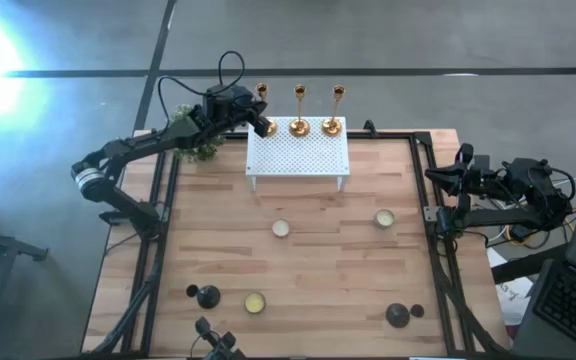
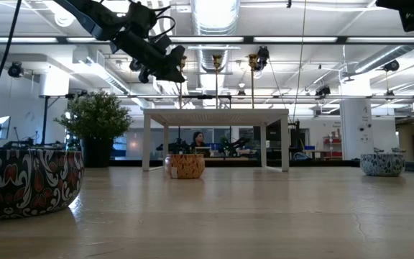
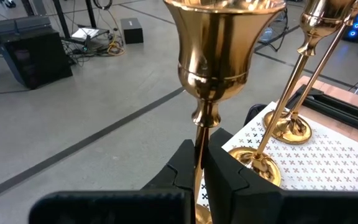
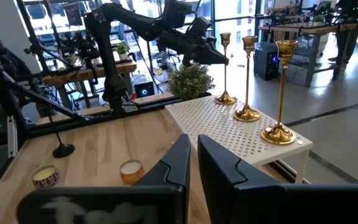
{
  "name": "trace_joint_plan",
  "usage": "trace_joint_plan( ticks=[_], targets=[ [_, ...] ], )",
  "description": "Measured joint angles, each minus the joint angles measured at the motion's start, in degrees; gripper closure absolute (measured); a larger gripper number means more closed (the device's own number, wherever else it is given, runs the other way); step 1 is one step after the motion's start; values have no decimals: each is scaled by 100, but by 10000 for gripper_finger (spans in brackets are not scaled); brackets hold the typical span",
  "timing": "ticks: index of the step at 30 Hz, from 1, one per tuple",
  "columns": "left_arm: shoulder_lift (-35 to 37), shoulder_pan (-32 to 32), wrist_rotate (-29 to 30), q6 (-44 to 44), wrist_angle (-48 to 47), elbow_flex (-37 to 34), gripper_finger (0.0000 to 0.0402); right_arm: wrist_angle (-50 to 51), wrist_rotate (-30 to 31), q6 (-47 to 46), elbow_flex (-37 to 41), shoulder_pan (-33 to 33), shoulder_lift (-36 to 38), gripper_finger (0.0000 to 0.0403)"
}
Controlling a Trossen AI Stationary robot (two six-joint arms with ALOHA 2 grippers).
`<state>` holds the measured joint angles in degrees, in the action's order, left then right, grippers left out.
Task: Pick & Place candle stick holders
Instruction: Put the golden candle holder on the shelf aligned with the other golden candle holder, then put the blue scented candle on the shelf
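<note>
Three slim gold candlesticks stand by their round bases along the far edge of the white perforated rack (image 1: pixel 298 158): left (image 1: pixel 265 112), middle (image 1: pixel 300 125) and right (image 1: pixel 332 124). My left gripper (image 1: pixel 264 124) is shut on the left candlestick's stem. Two black dome-based holders stand on the table, near left (image 1: pixel 208 296) and near right (image 1: pixel 398 316). My right gripper (image 4: pixel 192 163) waits shut and empty at the table's right edge (image 1: pixel 450 178). My left gripper pinches the left candlestick's thin stem (image 3: pixel 199 163) between its two fingers (image 3: pixel 182 171), in the upper part below the cup (image 3: pixel 219 43). The fingers come from the table's left, slanting slightly down, and lie across the stem. The candlestick is upright with its base (image 4: pixel 225 99) on the rack.
Three round candle tins lie on the table: centre (image 1: pixel 281 228), right (image 1: pixel 384 217) and near left (image 1: pixel 255 303). A potted plant (image 1: pixel 196 138) stands at the far left corner beside my left arm. Bare wood lies between the rack and the tins.
</note>
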<state>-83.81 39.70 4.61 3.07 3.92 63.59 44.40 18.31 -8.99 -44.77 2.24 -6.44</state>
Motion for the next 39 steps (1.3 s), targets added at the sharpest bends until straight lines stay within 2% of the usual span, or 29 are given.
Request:
trace_joint_plan(
  ticks=[5,14,24,32,39],
  targets=[
    [0,0,10,-2,-2,0,377,0,0,0,0,-2,0,376],
    [-11,20,160,0,-138,-26,271,-2,-2,0,0,0,0,376],
    [29,33,190,-3,-413,4,192,0,-5,-21,0,0,0,376],
    [318,33,187,-24,-988,17,169,4,-8,-28,0,0,0,376],
    [1116,32,154,-119,-2058,76,168,7,-10,-7,0,-1,0,376]
  ],
)
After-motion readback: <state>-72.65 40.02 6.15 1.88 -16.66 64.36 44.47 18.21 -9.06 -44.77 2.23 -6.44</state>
